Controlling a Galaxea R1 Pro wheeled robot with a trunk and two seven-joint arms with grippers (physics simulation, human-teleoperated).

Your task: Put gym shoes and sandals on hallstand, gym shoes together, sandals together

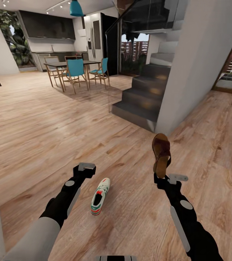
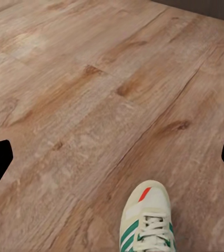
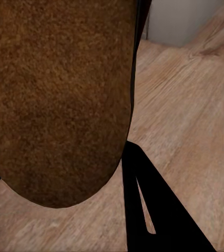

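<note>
One gym shoe (image 1: 100, 196) lies on the wood floor (image 1: 39, 137), between the two arms. Just beside it, the left gripper (image 1: 86, 167) hangs wide open and empty. On the shoe's other side, the right gripper (image 1: 162, 176) pinches a brown sandal (image 1: 161, 153), lifted up off the floor.

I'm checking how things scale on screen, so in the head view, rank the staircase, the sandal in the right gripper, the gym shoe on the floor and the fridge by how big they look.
Largest to smallest, as they look:
1. Staircase
2. Fridge, though it stands far back
3. Sandal, held up in the right gripper, and gym shoe: too alike to rank, and the raised sandal may be nearer the camera.
</note>
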